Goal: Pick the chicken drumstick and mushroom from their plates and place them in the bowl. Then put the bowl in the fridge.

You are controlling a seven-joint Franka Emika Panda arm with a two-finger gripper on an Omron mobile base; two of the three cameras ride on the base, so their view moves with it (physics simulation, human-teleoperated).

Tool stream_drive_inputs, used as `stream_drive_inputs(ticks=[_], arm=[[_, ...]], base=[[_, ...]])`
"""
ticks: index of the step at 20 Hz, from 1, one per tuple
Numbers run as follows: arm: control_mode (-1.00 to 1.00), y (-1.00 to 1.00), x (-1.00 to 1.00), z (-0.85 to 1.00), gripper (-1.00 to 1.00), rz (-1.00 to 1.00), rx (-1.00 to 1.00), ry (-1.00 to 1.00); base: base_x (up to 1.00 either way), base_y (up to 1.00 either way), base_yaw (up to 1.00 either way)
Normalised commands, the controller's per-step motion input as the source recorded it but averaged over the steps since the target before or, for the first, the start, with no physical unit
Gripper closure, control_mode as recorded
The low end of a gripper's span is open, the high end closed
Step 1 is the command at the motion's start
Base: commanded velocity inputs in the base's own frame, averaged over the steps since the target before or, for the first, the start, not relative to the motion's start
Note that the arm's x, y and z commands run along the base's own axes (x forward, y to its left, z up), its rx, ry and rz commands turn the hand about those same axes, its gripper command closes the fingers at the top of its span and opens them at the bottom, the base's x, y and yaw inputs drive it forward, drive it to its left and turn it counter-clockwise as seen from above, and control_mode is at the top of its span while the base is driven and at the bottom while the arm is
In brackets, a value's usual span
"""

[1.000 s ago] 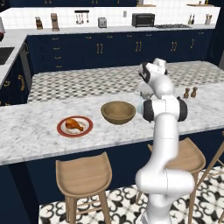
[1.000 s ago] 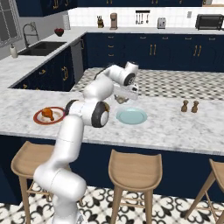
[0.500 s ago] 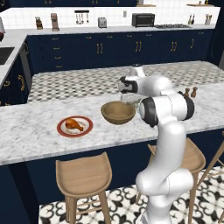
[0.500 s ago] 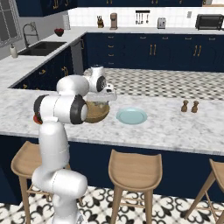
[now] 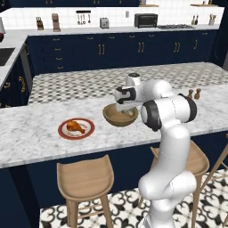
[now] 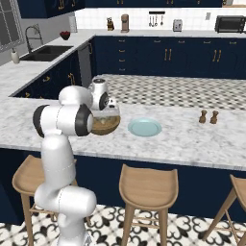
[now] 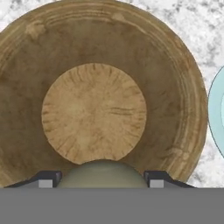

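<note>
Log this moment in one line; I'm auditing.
gripper: holding beige mushroom | over round wooden bowl | orange-brown drumstick: on red-rimmed plate

Home kitchen, rendered. Navy blue cabinets (image 5: 102, 51) with brass handles are running along the back wall under a white tiled backsplash (image 5: 67, 18). A toaster oven (image 5: 145, 20), toaster (image 5: 104, 22), knife block (image 5: 39, 23) and hanging utensils (image 5: 82, 17) are sitting on the rear counter; a gas cooktop (image 5: 177, 26) is showing at its right end. A sink (image 6: 45, 53) with a faucet (image 6: 31, 36) is sitting under a window (image 6: 8, 21) on the side run. A marble-topped island (image 6: 192, 139) is standing in front with wooden bar stools (image 6: 146, 192) tucked under it, salt and pepper shakers (image 6: 208, 116) resting on top. Patterned black-and-white tile floor (image 6: 158, 91) is spreading between the units.
</note>
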Motion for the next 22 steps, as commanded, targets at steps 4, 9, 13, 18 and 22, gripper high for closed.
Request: stream_drive_inputs(ticks=[4,9,13,18,22], arm=[[-1.0,0.08,0.0,0.07,-1.0,0.0,-0.01,-0.04],[-1.0,0.46,0.0,0.28,-1.0,0.0,-0.13,-0.11],[-1.0,0.69,0.0,0.0,-1.0,0.0,-0.06,-0.01],[-1.0,0.85,-0.18,0.27,-1.0,0.01,-0.03,-0.03],[-1.0,1.0,-0.76,0.37,-1.0,0.05,0.14,-0.05]], base=[[0.0,0.0,0.0],[0.0,0.0,0.0],[0.0,0.0,0.0],[0.0,0.0,0.0],[0.0,0.0,0.0]])
